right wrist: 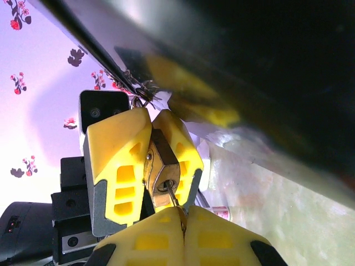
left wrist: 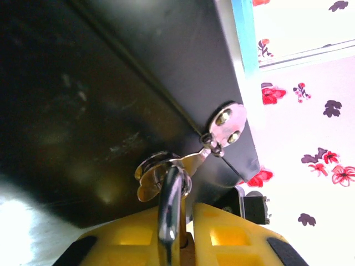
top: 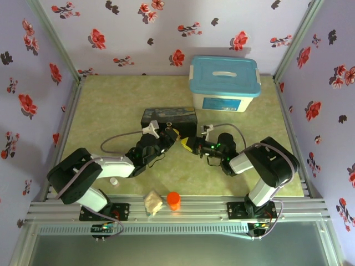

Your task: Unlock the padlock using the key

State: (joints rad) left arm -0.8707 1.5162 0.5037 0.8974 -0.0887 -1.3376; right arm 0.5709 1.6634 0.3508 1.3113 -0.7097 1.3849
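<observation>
Right wrist: key point(right wrist: 175, 199) in end effector point(right wrist: 183, 223)

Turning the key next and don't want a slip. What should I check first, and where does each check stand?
1. Hold on the padlock: ok, its body is clamped in the left gripper.
2. Hold on the key: ok, the right gripper is shut on it.
3. Key tip in the keyhole: ok.
4. Key fully seated: cannot tell, depth is hidden.
5. The shackle passes through the clasp of the tin: ok. Whether it has popped: cannot tell.
6. Tin braced against the twist: not ok, no gripper holds it.
</observation>
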